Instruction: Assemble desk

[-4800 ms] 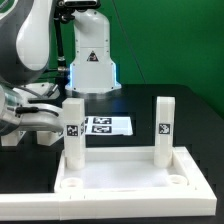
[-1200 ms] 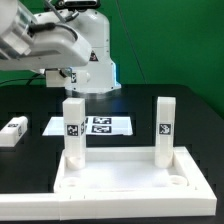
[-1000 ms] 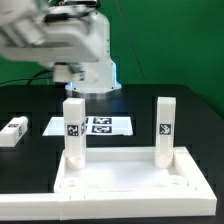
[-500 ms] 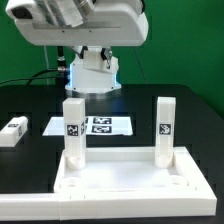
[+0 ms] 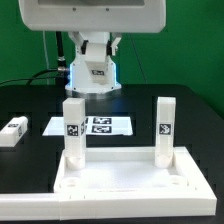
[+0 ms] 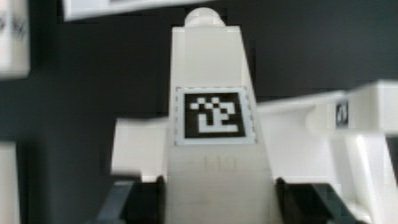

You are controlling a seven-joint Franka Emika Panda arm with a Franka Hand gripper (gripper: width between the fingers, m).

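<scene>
The white desk panel (image 5: 130, 182) lies at the front of the black table. Two white tagged legs stand upright in its far corner sockets, one on the exterior view's left (image 5: 73, 130) and one on its right (image 5: 165, 128). A third leg (image 5: 12, 132) lies flat on the table at the exterior view's far left. My gripper's white body (image 5: 95, 15) fills the top of the exterior view, high above the panel. In the wrist view my gripper (image 6: 217, 198) is shut on a fourth tagged leg (image 6: 214, 90), which sticks out lengthwise between the dark fingers (image 6: 134, 200).
The marker board (image 5: 105, 126) lies flat on the table behind the panel. The robot's base (image 5: 95, 65) stands at the back. The wrist view shows blurred white parts (image 6: 365, 115) around the held leg.
The arm has swung from the exterior view's left, up and toward the camera, so the gripper body now fills the top of that view. The panel, standing legs and loose leg have not moved.
</scene>
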